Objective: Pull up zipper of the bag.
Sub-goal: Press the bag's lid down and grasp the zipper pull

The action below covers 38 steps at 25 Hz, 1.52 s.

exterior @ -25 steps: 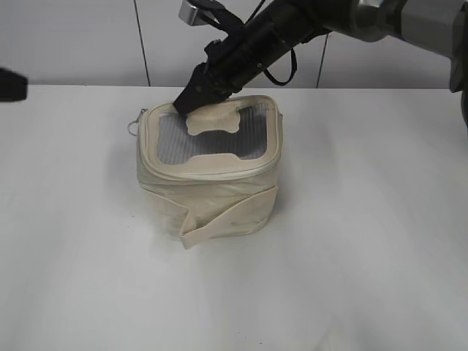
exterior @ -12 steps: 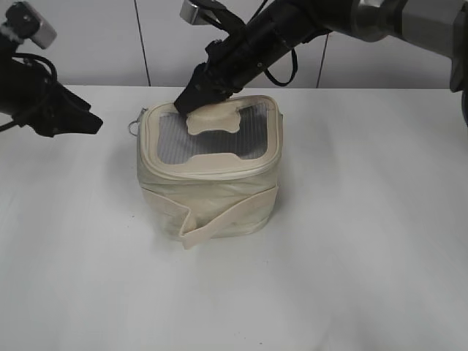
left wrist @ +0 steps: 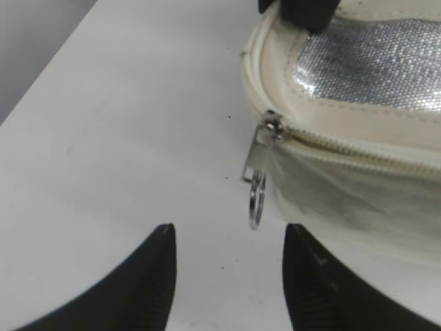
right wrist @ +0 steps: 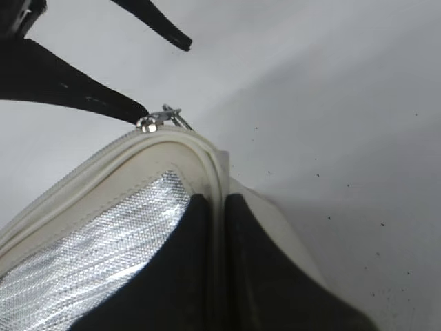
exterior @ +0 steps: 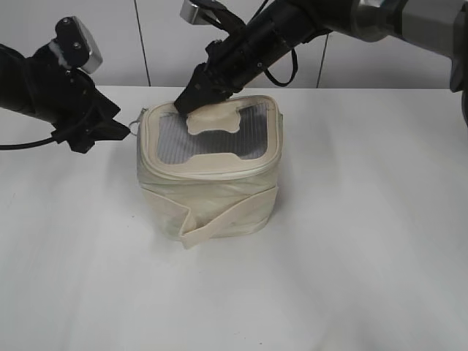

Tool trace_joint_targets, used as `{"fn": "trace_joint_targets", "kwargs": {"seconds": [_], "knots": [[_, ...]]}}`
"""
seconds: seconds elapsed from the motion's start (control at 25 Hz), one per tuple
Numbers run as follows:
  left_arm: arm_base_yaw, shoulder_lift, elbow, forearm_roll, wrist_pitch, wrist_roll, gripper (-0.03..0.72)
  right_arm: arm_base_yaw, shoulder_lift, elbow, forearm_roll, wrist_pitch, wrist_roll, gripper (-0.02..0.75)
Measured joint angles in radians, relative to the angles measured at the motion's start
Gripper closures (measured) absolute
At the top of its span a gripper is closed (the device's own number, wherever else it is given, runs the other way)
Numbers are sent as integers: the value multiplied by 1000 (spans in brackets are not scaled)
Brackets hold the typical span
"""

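1. The bag (exterior: 208, 175) sits upright on the white table (exterior: 351, 256). Its lid faces up, and the zipper (left wrist: 344, 148) runs round the lid rim.
2. The right gripper (exterior: 189, 102) bears on the back-left edge of the lid. In the right wrist view its fingers (right wrist: 186, 269) are nearly together, one on each side of the raised rim. It seems to pinch the rim, though the contact is partly hidden.
3. The left gripper (exterior: 121, 131) has come in from beyond the bag's left side within the last second. It is now close to the bag's upper left corner.
4. Its jaws are wide open and hold nothing. The silver ring pull (left wrist: 257, 196) hangs from the slider at that corner, just ahead of the gap and untouched.
5. The bag is braced and the pull is lined up, so closing on the ring is probably next. The ring is thin and dangles loosely, so it may slip.
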Motion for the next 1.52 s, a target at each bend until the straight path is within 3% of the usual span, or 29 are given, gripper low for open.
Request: {"fn": "trace_joint_targets", "kwargs": {"seconds": [0.68,1.12,1.24,1.4,1.52], "knots": [[-21,78,-24,-83,-39,15,316,0,0,0,1,0,3,693],[-50,125,-60,-118,-49,18,369,-1,0,0,1,0,4,693],[-61,130,-63,-118,-62,19,436,-1,0,0,1,0,4,693],[-67,130,-64,-119,-70,19,645,-1,0,0,1,0,5,693],[-69,130,-64,-119,-77,20,692,-1,0,0,1,0,5,693]]}}
